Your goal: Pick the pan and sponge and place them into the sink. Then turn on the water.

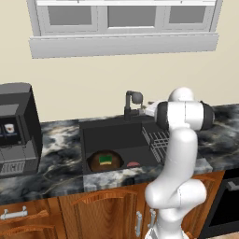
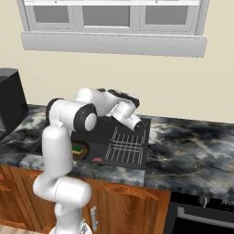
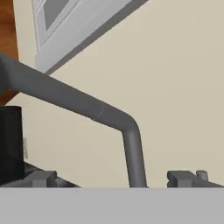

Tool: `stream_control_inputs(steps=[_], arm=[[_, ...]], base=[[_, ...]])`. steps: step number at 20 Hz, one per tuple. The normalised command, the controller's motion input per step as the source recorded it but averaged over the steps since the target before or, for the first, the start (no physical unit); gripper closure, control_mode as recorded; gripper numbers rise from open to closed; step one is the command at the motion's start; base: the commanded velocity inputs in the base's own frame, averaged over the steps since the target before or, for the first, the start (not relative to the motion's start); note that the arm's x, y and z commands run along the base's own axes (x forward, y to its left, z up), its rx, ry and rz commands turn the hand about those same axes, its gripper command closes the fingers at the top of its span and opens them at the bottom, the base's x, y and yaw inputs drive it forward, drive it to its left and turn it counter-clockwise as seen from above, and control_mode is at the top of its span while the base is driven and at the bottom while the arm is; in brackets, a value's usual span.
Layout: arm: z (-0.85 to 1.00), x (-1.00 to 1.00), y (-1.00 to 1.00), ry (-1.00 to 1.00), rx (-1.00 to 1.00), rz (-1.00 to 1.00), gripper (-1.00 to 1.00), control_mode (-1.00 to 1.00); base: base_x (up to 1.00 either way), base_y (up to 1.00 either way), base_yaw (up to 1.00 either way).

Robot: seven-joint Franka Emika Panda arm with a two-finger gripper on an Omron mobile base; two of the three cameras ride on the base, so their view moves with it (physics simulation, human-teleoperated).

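Observation:
The black sink (image 1: 93, 135) holds the round brown pan (image 1: 95, 162) at its front left. The green-topped sponge (image 1: 106, 160) lies on the pan, and from the right the sponge (image 2: 80, 148) shows just past my arm. My gripper (image 1: 149, 110) hangs at the sink's back edge, just right of the dark grey faucet (image 1: 133, 103). In the hand view my gripper (image 3: 113, 179) is open, with the faucet pipe (image 3: 131, 144) rising between its fingertips (image 3: 41, 178). No water shows in any view.
A light grey wire rack (image 1: 156, 140) fills the sink's right part, and a red drain (image 1: 133, 164) sits at the front. A black coffee machine (image 1: 16, 130) stands on the marble counter (image 1: 60, 154) at the left. A window sill (image 1: 123, 45) runs above.

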Motion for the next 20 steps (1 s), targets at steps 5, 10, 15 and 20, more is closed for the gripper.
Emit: stream_control_inputs(steps=[5, 10, 15, 20], arm=[[-0.15, 0.32, 0.00, 0.00, 0.00, 0.01, -1.00, -1.00], [-0.09, 0.35, -0.21, 0.00, 0.02, 0.00, -1.00, -1.00], [-0.15, 0.39, -0.15, 0.01, 0.04, 0.00, -1.00, -1.00], [-0.22, 0.46, 0.00, 0.04, 0.01, 0.00, -1.00, -1.00]], base=[[0.00, 0.00, 0.00], [0.00, 0.00, 0.00], [0.00, 0.00, 0.00], [0.00, 0.00, 0.00]])
